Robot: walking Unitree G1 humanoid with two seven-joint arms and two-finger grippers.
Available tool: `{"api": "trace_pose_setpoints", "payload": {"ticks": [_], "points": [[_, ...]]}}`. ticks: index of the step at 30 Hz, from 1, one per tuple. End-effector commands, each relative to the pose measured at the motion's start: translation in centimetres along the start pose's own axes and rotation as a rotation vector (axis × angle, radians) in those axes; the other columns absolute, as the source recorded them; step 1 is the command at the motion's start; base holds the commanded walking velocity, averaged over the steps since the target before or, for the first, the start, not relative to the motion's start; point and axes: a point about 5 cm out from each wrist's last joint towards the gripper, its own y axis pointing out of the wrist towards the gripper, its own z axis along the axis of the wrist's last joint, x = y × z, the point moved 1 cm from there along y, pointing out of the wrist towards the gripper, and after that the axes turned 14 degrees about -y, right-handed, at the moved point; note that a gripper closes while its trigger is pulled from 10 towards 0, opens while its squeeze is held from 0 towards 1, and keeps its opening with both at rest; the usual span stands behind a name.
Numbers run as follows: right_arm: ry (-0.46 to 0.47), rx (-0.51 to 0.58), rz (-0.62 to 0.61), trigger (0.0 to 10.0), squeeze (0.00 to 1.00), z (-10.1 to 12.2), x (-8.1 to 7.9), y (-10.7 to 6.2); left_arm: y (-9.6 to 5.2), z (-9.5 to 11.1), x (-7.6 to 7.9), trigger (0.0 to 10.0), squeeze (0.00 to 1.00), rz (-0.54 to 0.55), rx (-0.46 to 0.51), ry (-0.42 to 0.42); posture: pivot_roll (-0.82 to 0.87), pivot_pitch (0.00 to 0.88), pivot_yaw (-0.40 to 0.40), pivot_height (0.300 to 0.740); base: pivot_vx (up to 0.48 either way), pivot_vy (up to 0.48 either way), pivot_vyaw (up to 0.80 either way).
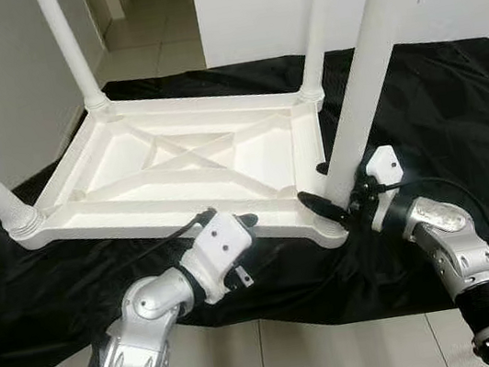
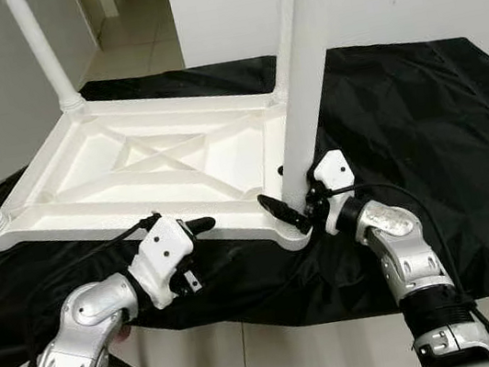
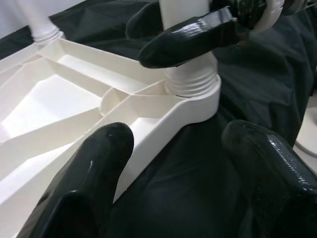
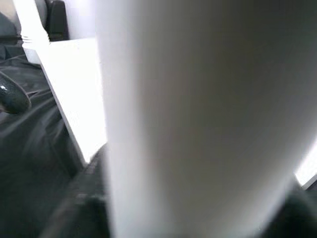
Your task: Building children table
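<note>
White moulded plastic made up the small rectangular children's table top (image 1: pixel 176 162), which lay upside down on a crinkled black fabric sheet (image 1: pixel 455 103) spread over a raised table on a pale tiled floor (image 1: pixel 281 355), its ribbed underside with crossed braces facing up. Four smooth white tubular legs stood in its corner sockets, their ridged collars showing where they met the frame. The robot's right gripper (image 1: pixel 329 198) had its glossy black fingers closed round the near-right white tubular leg (image 1: pixel 363 81) just above the threaded collar (image 3: pixel 192 82), one finger on each side of the tube. The left gripper (image 1: pixel 237 225) lay low at the near edge of the table top, close to the same corner; in the left wrist view its rounded black fingers (image 3: pixel 86 183) were spread apart, one beside the plastic rim, gripping nothing. The step in hand seemed to be seating or screwing in this last leg. The next move would probably call for the right gripper to turn or press the leg while the left steadied the light, slippery frame against sliding on the cloth.
</note>
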Motion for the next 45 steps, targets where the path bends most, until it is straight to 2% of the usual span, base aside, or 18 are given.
{"api": "trace_pose_setpoints", "payload": {"ticks": [1,6,7,8,9,16,18,20,22,26,28,29,31,32,36,37,43,45], "points": [[0.022,-0.043,0.018,0.0,0.00,-0.7,-0.5,-0.3,0.0,0.0,-0.6,10.0,0.00,0.111,0.010,-0.005,-0.06,0.102,0.027,0.740,0.000,0.000,0.00],[0.048,-0.067,0.003,0.0,0.00,-1.1,-0.9,-0.5,0.0,-0.1,-0.5,10.0,0.00,0.110,0.006,-0.010,-0.06,0.103,0.023,0.740,0.000,0.000,0.00],[0.048,-0.079,-0.020,3.3,0.00,-1.1,-1.0,-0.5,0.0,-0.1,-0.4,10.0,0.00,0.109,0.005,-0.012,-0.06,0.102,0.021,0.740,0.000,0.000,0.00],[0.048,-0.079,-0.020,3.3,0.00,-1.1,-1.0,-0.5,0.0,-0.1,-0.4,10.0,0.00,0.109,0.005,-0.012,-0.06,0.102,0.021,0.740,0.000,0.000,0.00],[0.060,-0.088,-0.041,10.0,0.00,-1.0,-1.1,-0.4,0.0,-0.2,-0.3,10.0,0.00,0.110,0.005,-0.013,-0.06,0.098,0.018,0.740,0.000,0.000,0.00],[0.078,-0.108,-0.136,10.0,0.00,-0.3,-1.2,0.2,0.2,-0.2,-0.1,10.0,0.00,0.113,0.009,-0.023,-0.06,0.090,0.017,0.740,0.000,0.000,0.00],[0.077,-0.136,-0.245,10.0,0.00,0.1,-1.2,0.7,0.4,-0.3,0.1,10.0,0.00,0.113,0.011,-0.029,-0.07,0.083,0.016,0.740,0.000,0.000,0.00],[0.077,-0.144,-0.273,10.0,0.00,0.3,-1.2,0.8,0.4,-0.3,0.1,10.0,0.00,0.113,0.011,-0.030,-0.07,0.083,0.016,0.740,0.000,0.000,0.00],[0.157,-0.195,-0.420,10.0,0.00,0.4,-1.6,1.2,0.4,-0.3,0.1,10.0,0.00,0.114,0.013,-0.031,-0.07,0.077,0.012,0.740,0.000,0.000,0.00],[0.197,-0.240,-0.515,10.0,0.00,0.2,-2.1,1.3,0.4,-0.3,0.0,10.0,0.00,0.117,0.014,-0.030,-0.07,0.077,0.012,0.740,0.000,0.000,0.00],[0.208,-0.285,-0.639,10.0,0.00,0.5,-3.8,1.8,0.4,-0.2,-0.2,10.0,0.00,0.125,0.019,-0.032,-0.06,0.073,0.011,0.740,0.000,0.000,0.00],[0.208,-0.285,-0.639,10.0,0.00,0.5,-3.8,1.8,0.4,-0.2,-0.2,10.0,0.00,0.125,0.019,-0.032,-0.06,0.073,0.011,0.740,0.000,0.000,0.00],[0.216,-0.285,-0.699,10.0,0.00,1.3,-4.9,2.4,0.4,-0.1,-0.2,10.0,0.00,0.129,0.021,-0.033,-0.06,0.071,0.012,0.740,0.000,0.000,0.00],[0.219,-0.256,-0.682,10.0,0.00,1.8,-5.4,2.9,0.4,-0.1,-0.2,10.0,0.00,0.129,0.023,-0.032,-0.06,0.069,0.014,0.740,0.000,0.000,0.00],[0.201,-0.209,-0.666,10.0,0.00,2.7,-5.5,3.2,0.5,0.0,-0.2,10.0,0.00,0.129,0.026,-0.031,-0.06,0.070,0.015,0.740,0.000,0.000,0.00],[0.199,-0.175,-0.661,10.0,1.00,3.1,-5.1,3.0,0.6,0.1,-0.3,10.0,0.00,0.131,0.028,-0.029,-0.06,0.073,0.018,0.740,0.000,0.000,0.00],[0.189,-0.120,-0.630,10.0,1.00,3.3,-3.8,2.2,0.6,0.1,-0.4,10.0,0.00,0.138,0.034,-0.035,-0.07,0.071,0.017,0.740,0.000,0.000,0.00],[0.160,-0.107,-0.532,10.0,1.00,2.6,-2.7,1.6,0.7,0.0,-0.3,10.0,0.00,0.130,0.029,-0.031,-0.06,0.067,0.015,0.740,0.000,0.000,0.00]]}}
